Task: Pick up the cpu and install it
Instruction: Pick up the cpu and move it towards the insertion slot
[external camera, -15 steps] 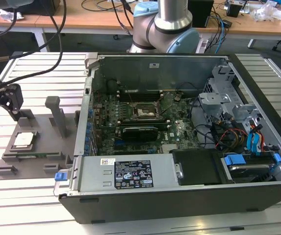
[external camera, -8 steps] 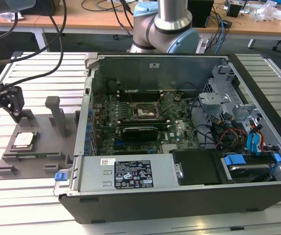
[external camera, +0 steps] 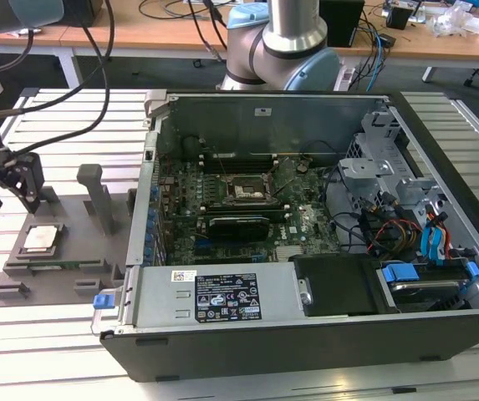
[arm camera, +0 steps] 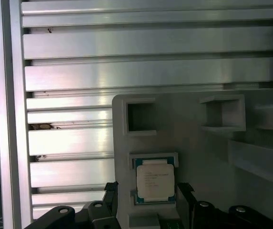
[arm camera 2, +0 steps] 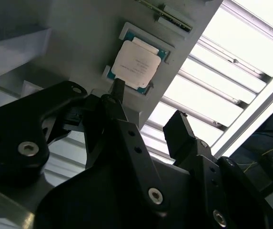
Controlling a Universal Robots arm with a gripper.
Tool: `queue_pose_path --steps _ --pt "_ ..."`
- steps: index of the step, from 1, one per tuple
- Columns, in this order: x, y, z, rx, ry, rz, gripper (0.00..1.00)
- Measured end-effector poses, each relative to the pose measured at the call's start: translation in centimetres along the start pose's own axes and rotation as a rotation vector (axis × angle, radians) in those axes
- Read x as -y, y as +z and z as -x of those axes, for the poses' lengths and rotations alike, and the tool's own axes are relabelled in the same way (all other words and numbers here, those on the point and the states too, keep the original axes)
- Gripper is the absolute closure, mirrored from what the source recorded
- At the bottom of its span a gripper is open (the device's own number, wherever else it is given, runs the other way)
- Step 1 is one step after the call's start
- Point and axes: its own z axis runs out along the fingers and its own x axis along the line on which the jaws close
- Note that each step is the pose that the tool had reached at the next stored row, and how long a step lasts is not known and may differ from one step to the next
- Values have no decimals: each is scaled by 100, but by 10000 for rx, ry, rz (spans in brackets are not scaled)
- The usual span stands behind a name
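— What could go wrong here?
— Probably a skewed grasp. If the gripper comes down off-centre, a finger may strike the fixture tray recess wall or tip the cpu.
— Where is it?
— In its recess near the tray's edge, exterior view's left, below the wide-spread jaws and clear of both.

Black pincer with silver screws; silver-blue arm.

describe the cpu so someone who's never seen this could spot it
Start at the open computer case; on the exterior view's left of it lies a grey fixture tray. The cpu is the flat silver square seated in its recess, unlike the tray's upright grey posts.
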Motion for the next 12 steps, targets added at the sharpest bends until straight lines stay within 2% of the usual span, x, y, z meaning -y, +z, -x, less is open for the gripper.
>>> queue_pose_path --steps 12 --pt "-1 133 -4 0 0 0 40"
